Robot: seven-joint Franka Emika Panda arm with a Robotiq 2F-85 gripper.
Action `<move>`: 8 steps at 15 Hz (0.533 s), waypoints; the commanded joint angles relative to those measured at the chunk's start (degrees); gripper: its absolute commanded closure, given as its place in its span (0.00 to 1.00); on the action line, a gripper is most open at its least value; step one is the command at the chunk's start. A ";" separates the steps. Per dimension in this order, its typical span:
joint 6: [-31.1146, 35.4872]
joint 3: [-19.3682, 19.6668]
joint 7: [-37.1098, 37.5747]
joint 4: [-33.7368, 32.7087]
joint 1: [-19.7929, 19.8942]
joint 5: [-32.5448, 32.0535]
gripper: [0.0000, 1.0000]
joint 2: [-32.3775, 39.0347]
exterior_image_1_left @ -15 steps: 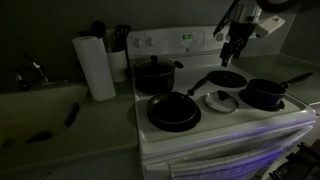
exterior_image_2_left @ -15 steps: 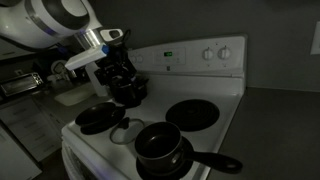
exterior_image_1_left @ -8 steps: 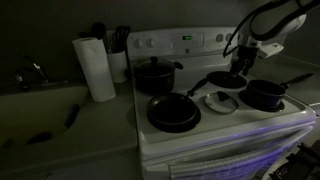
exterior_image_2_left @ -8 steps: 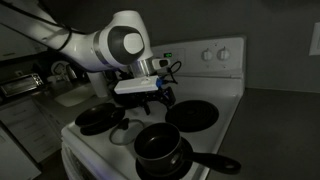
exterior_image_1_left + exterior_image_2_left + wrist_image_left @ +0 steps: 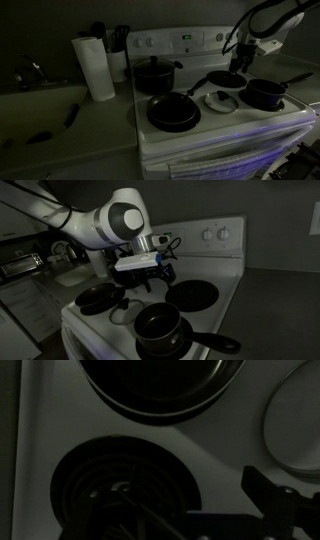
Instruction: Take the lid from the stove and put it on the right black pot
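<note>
In an exterior view: my end effector (image 5: pixel 243 64) hangs upper right, over the empty back-right burner on the stove (image 5: pixel 215 128). Lid (image 5: pixel 220 100) lies on the stovetop, ctr-right, just left of the small saucepan (image 5: pixel 265 94).

In an exterior view: end effector (image 5: pixel 152 276) mid-frame, lid (image 5: pixel 119 309) below it, small saucepan (image 5: pixel 163 328) lower ctr.

Wrist view: lid (image 5: pixel 296 418) at right edge, coil burner (image 5: pixel 124 492) lower left. Dark, but the jaws are apart.
</note>
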State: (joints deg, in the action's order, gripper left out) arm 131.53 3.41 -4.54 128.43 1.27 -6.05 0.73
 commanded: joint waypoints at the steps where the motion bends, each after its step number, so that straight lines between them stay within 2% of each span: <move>1: -5.76 -1.97 1.79 -4.44 -1.08 -2.87 0.00 -0.71; 4: -7.65 -3.58 -0.27 -7.68 -2.22 -0.21 0.00 0.36; 7: -7.92 -5.53 -2.63 -7.91 -3.95 5.52 0.00 -0.19; 8: -9.97 -5.79 1.62 -8.55 -4.20 1.83 0.00 -0.25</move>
State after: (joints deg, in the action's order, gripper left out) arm 125.47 -1.32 -5.44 121.50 -2.17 -2.75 0.28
